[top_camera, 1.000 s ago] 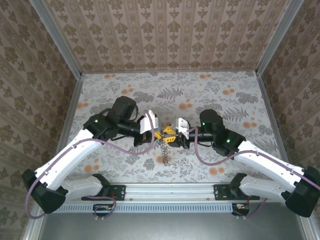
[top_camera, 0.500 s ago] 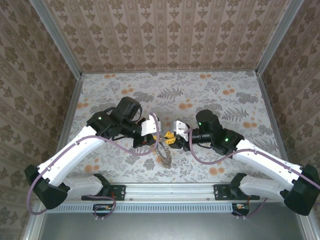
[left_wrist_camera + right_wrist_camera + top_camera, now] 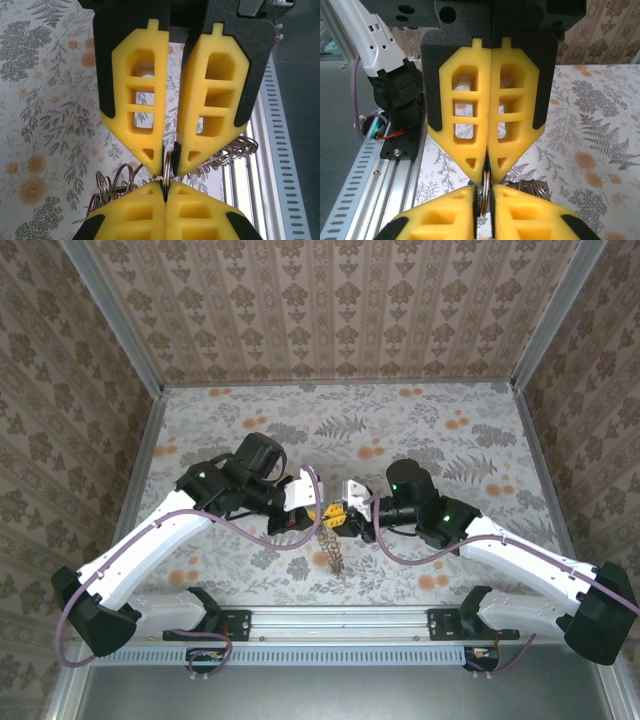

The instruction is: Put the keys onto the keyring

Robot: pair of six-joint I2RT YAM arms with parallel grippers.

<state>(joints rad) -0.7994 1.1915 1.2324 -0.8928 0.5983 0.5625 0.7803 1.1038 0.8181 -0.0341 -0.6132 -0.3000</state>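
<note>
Above the middle of the table my two grippers meet tip to tip. The keyring [image 3: 168, 169] is a thin silvery ring standing edge-on between the yellow fingertips of my left gripper [image 3: 169, 167], which is shut on it. My right gripper [image 3: 486, 172] is closing on the same ring from the opposite side. In the left wrist view its fingers [image 3: 200, 210] fill the top. The link chain [image 3: 333, 548] hangs below the two grippers [image 3: 322, 512] [image 3: 342, 516]; its loops [image 3: 107, 185] bunch behind the fingers. The keys are hidden.
A floral cloth [image 3: 400, 430] covers the table, and patterned walls [image 3: 330, 310] close it in on three sides. An aluminium rail [image 3: 340, 620] with both arm bases runs along the near edge. The left arm's base [image 3: 395, 100] stands left in the right wrist view.
My right gripper has closed further on the ring. The meeting point of the grippers has stayed near the middle, and the left arm's wrist has turned a little.
</note>
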